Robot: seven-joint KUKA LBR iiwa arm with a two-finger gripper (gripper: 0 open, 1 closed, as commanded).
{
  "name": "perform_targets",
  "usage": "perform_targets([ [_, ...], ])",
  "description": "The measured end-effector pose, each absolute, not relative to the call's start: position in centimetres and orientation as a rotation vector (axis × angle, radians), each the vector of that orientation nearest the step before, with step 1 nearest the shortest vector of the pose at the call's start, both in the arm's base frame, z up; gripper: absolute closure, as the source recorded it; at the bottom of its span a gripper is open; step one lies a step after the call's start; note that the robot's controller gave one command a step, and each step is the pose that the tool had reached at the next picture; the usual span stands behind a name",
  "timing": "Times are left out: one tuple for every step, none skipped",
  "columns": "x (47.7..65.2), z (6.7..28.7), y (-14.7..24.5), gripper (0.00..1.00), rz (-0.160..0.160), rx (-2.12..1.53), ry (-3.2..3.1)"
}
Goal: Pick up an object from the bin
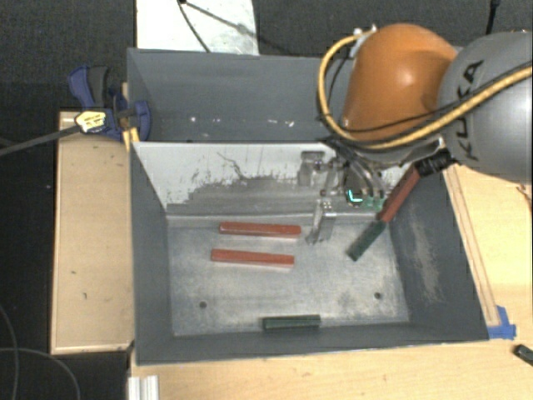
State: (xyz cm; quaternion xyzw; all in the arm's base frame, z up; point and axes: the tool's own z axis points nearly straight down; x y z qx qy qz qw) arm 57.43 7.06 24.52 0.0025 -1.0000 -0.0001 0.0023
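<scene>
Red-brown bar (upper of two) lies just beside hand.

One brand name legible.
"KUKA" runs in dark letters down the grey arm at the right edge.

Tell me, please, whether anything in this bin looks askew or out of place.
Yes. Just right of the gripper, a slanted red bar and a dark green bar lie in one diagonal line by the bin's right wall. The far red bar and near red bar lie flat and parallel.
</scene>
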Motion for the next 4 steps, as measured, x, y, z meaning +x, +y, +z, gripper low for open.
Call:
perform_targets([
  [54.3, 13.9, 11.0, 0.0, -0.001, -0.125, -3.132],
  [55.4, 6.7, 19.2, 0.0, -0.006, -0.296, -3.126],
  [55.6, 7.0, 18.7, 1.0, -0.003, -0.308, -3.129],
  [57.4, 23.6, 18.2, 1.0, -0.008, -0.32, -3.136],
])
